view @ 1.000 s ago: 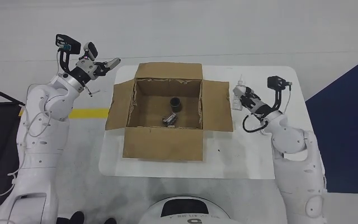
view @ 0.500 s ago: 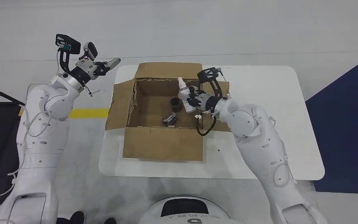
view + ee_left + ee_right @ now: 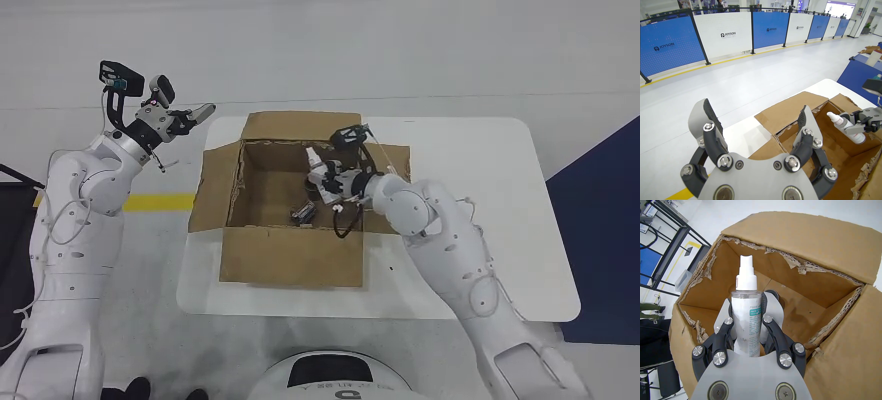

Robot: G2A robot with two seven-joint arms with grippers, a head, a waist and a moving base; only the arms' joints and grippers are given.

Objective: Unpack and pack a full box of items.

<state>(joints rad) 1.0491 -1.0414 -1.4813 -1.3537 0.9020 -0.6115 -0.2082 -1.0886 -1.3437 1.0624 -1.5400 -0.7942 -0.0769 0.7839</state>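
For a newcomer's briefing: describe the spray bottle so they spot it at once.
On the white table stands an open brown cardboard box. Over its opening, the jaws of the right gripper are shut on a clear plastic spray bottle. Its white pump top and pale printed label set it apart from the small dark items lying on the box floor.

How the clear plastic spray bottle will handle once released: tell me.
Probably stiff: the clear plastic spray bottle holds its shape in the right gripper. Round, so likely to roll if laid down. Tall and narrow, so apt to tip if stood in the brown cardboard box.
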